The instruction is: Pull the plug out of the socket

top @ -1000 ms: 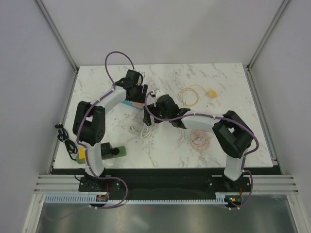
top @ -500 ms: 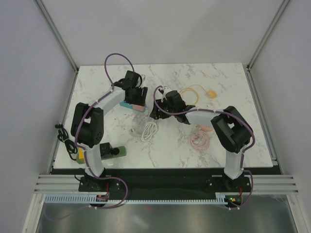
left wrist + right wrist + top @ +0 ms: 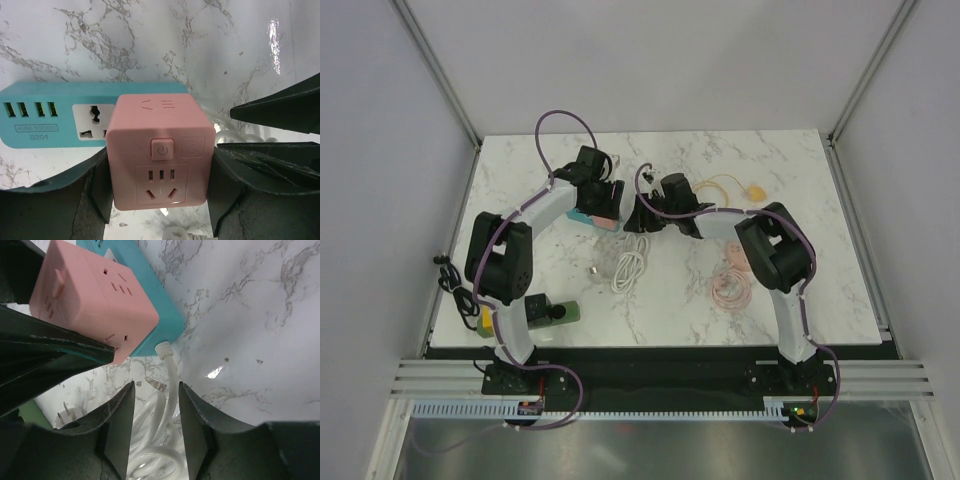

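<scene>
- Left gripper [image 3: 604, 203] was pictured from overhead clamped on the pink adapter cube [image 3: 607, 222], which was judged to be the plug. It was seated in the teal power strip [image 3: 582, 214] just left of the centre of the marble table [image 3: 800, 280]. The right gripper [image 3: 636, 214] had been lowered to the coiled white cord [image 3: 628, 268] within the last second and brought in beside the cube, its jaws narrowed from wide open. The strip was judged about to be braced, with the pull itself not yet begun.
- From the left wrist, the cube was shown squeezed between both fingers, pressed against the strip beside an uncovered universal socket.
- From the right wrist, the jaws were shown partly open, set astride the white cord where it leaves the strip, without clamping it. A loose plug [image 3: 65, 415] was glimpsed beyond.
- No container was shown in any view.
</scene>
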{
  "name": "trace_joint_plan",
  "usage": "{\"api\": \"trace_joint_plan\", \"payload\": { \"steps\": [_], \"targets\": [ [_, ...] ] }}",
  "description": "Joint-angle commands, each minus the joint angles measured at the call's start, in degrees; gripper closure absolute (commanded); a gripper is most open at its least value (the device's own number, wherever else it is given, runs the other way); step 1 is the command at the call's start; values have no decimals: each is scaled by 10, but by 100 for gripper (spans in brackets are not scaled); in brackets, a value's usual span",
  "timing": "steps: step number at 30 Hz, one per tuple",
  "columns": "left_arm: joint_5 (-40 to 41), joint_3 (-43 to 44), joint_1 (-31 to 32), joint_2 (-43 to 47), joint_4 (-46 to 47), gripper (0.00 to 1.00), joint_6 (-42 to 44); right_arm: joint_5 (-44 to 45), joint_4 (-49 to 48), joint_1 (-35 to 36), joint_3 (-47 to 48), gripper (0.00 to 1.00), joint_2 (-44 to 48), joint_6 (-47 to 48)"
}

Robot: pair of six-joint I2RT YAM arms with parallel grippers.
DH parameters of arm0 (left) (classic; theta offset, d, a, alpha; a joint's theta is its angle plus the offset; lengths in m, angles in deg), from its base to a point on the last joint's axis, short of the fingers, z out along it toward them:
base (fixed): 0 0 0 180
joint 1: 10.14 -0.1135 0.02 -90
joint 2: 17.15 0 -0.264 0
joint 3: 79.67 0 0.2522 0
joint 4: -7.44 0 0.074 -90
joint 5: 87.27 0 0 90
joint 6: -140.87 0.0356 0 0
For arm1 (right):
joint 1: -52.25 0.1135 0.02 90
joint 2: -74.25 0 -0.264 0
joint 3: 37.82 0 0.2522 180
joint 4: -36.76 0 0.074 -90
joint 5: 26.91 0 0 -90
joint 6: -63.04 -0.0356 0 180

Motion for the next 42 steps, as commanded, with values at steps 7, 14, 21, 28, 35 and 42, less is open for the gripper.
{"api": "trace_joint_plan", "payload": {
  "steps": [7, 14, 21, 28, 35, 42],
  "targets": [
    [-36, 5, 5, 31, -9, 98, 18, -65, -38, -2, 48, 53, -63, -7],
    [-40, 5, 5, 33, -9, 98, 20, -67, -47, -15, 77, 60, -103, -29],
    [-49, 7, 5, 41, -9, 98, 24, -59, -30, -31, 93, 89, -126, -64],
    [-42, 9, 5, 40, -7, 98, 31, -38, 23, -19, 113, 100, -155, -100],
    [-36, -13, 5, 78, 31, 98, 20, 3, 79, -18, 105, 100, -166, -137],
    [21, -90, 6, 163, 142, 98, 19, 34, 114, 8, 118, 100, -171, -167]
  ]
}}
